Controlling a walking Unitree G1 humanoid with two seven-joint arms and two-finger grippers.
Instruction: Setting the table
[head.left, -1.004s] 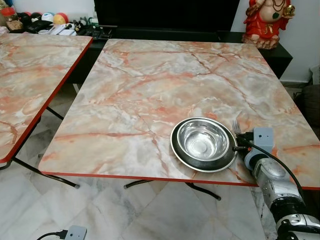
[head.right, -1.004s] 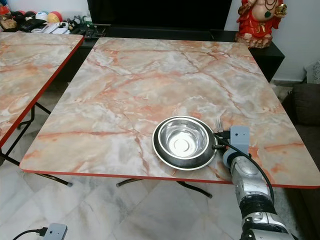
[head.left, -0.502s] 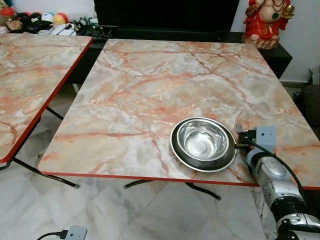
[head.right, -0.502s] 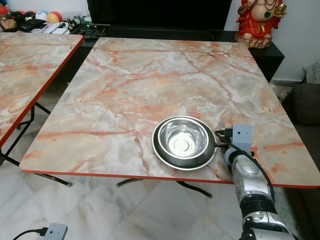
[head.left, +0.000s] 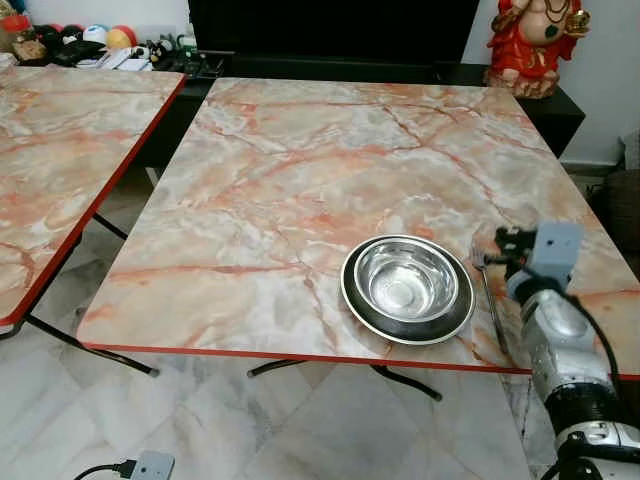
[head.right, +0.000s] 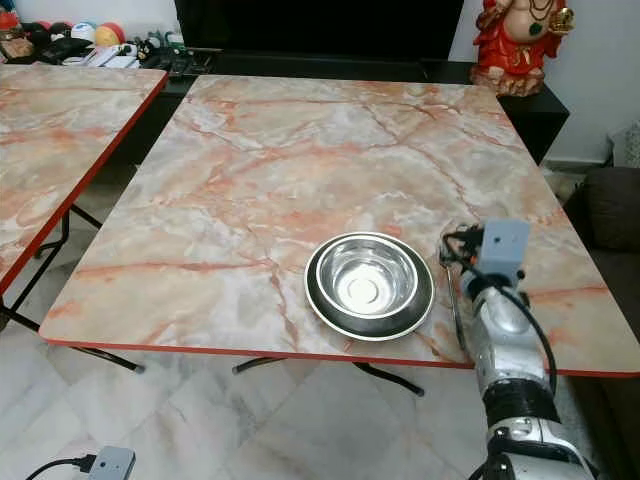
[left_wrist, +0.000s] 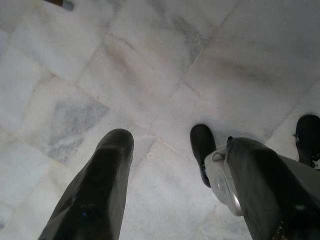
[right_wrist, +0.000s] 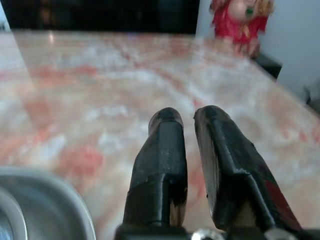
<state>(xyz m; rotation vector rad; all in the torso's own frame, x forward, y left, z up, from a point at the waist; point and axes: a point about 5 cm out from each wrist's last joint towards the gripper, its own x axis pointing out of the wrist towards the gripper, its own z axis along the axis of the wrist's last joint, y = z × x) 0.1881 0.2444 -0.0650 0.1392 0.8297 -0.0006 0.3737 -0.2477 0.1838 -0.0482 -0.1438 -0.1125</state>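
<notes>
A steel bowl (head.left: 407, 280) sits inside a dark-rimmed plate (head.left: 352, 300) near the front edge of the marble table (head.left: 300, 160). Just right of the plate, a fork (head.left: 488, 300) lies flat on the table with its tines pointing away from me. My right gripper (head.left: 503, 246) hovers above the fork's tines. In the right wrist view its fingers (right_wrist: 167, 130) are parted a little with nothing between them, and the bowl's rim (right_wrist: 45, 200) shows beside them. My left gripper (left_wrist: 177, 142) hangs open over the floor tiles.
A second marble table (head.left: 60, 150) stands to the left across a narrow gap. A red statue (head.left: 535, 40) sits on the black cabinet behind the table. A dark sofa edge (head.right: 615, 210) is at the right. My left wrist camera is above the floor.
The fork has left my right gripper and now lies on the table beside the plate. The right gripper has lifted and moved a little right and away.
</notes>
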